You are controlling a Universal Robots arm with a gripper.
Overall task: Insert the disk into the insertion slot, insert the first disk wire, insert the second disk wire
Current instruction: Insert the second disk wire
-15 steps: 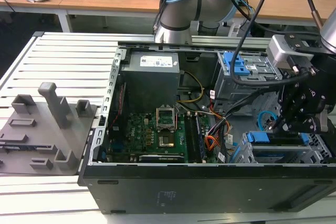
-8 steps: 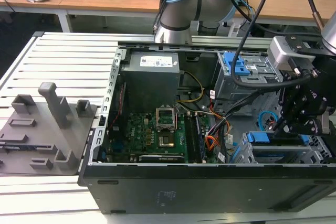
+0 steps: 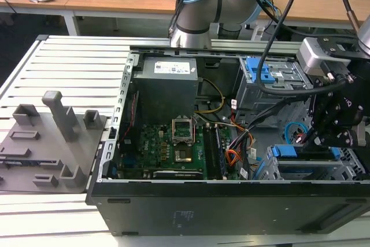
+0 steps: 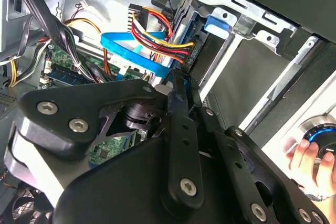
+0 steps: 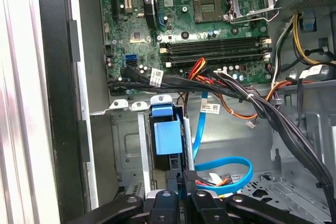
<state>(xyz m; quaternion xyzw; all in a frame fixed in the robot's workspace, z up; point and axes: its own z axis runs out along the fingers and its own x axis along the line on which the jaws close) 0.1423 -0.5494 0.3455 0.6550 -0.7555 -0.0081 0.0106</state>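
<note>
Disk (image 3: 300, 155) seated in the insertion slot (image 3: 315, 169), near corner of the open PC case (image 3: 231, 201) on the exterior view's right. Only its bright blue frame showing: blue edge along the top of the silver-grey cage, blue tab (image 5: 167, 136) facing into the case in the first wrist view. Drive body and label hidden inside the cage. Gripper (image 3: 324, 137) right above the slot, at the disk's cable end. Fingers pressed close together on a small dark connector (image 5: 188, 178); actual contact hard to confirm, tips partly cut off. Light blue data cable (image 5: 226, 174) looping just beside the fingers. Red-yellow-black power wire bundle (image 4: 157, 38) ending at the drive edge, mating point hidden. Person's hand (image 4: 310, 156) at the edge of the second wrist view, on a round knob.
</note>
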